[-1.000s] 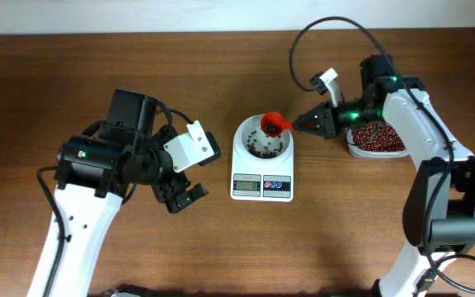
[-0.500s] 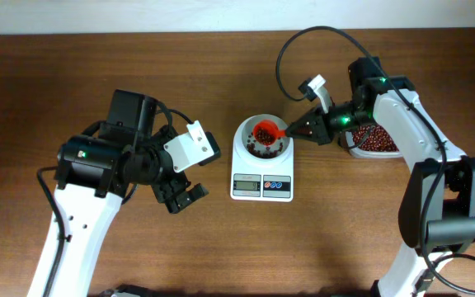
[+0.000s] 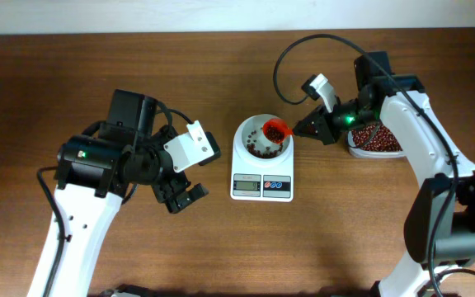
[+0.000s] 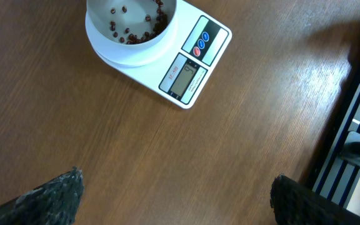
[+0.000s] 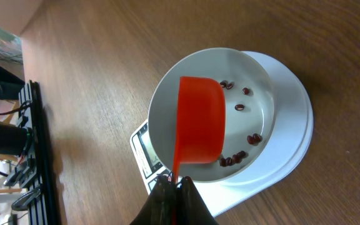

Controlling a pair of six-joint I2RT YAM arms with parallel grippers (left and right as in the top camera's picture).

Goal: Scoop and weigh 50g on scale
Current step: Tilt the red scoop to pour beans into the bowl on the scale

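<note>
Right end effector (image 5: 172,186) pinches red scoop (image 5: 200,119) over scale (image 5: 295,119); left end effector (image 3: 184,196) spread.

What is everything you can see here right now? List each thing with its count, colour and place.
scale: one, white, table centre, red and blue buttons beside its display.
bowl: one, white, round, on top of the scale.
beans in bowl: a scattering, dark red, on the bowl's floor.
scoop: one, red-orange, tilted over the bowl.
tub: one, clear, holding dark red beans, right of the scale, partly under the right arm.
table: one, brown wood, under everything.
left end effector: one, black, open and empty, left of the scale.
right end effector: one, black, shut on the scoop's handle.
</note>
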